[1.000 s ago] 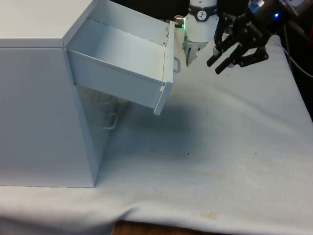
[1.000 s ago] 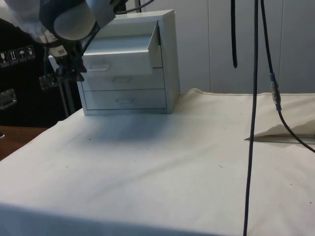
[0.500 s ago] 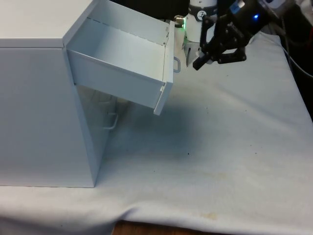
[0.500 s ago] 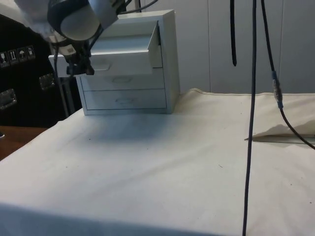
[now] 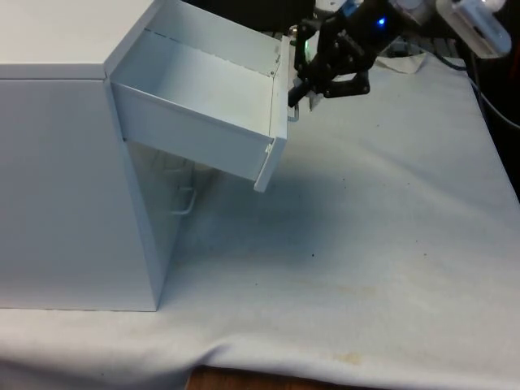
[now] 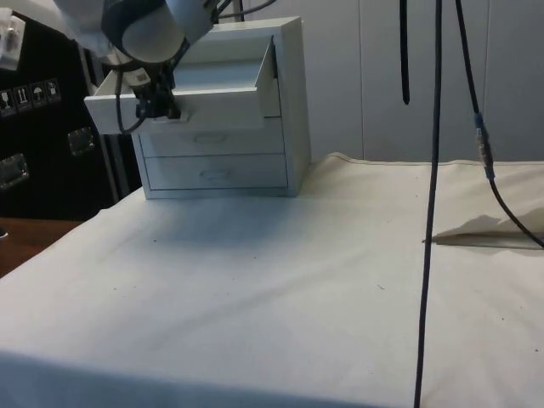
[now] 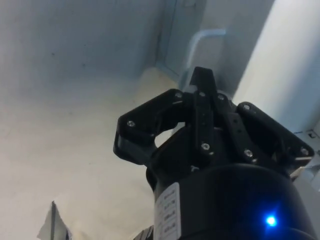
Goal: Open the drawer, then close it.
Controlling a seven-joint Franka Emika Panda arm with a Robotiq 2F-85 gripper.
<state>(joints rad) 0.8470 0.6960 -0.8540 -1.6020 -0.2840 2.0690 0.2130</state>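
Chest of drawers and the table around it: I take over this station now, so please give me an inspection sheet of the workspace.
Surface: white cloth over the table, a few small dark specks, faint stains near the front edge.
Job's things: white three-drawer chest; top drawer pulled out and empty; two lower drawers shut.
Clutter: nothing seen.
Gripper: black two-finger gripper at the open drawer's front, beside its small loop handle; the fingers appear closed together.
Cables: black cables hang in the side view's foreground.
Surroundings: dark cabinets and pale panels behind, in the side view.
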